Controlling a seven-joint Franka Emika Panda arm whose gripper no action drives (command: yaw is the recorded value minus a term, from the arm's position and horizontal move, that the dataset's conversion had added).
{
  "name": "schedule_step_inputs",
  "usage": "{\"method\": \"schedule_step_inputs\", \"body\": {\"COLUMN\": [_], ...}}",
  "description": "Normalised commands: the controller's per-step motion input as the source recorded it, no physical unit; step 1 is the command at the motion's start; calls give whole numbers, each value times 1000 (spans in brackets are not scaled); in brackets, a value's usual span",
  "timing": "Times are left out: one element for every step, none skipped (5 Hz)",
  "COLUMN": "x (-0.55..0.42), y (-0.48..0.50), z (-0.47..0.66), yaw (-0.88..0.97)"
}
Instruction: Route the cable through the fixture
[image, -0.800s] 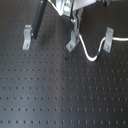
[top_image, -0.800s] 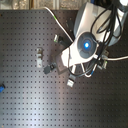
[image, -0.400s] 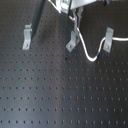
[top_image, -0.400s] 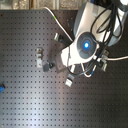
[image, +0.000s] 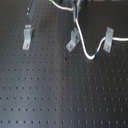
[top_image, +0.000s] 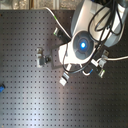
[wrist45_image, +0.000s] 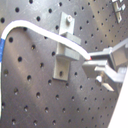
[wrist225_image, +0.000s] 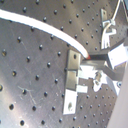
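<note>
Now hand (wrist45_image: 98, 66) clenched on cable (wrist45_image: 60, 36) partway along, beside bracket (wrist45_image: 64, 50).

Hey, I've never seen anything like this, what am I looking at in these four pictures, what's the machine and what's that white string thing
A robot arm works over a black board full of holes. Two pictures come from cameras standing off the arm; in the second exterior view the arm's white body hides much of the board. The other two ride on the gripper, the arm's two-fingered hand. Grey metal brackets stand on the board. The white string is a cable: the gripper is shut on it, holding it near one bracket in both wrist views. The first exterior view shows its blue mark.
</note>
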Motion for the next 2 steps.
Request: {"method": "schedule_step_inputs", "body": {"x": [79,-35], "y": [4,236], "z": [526,76], "yaw": [0,343]}}
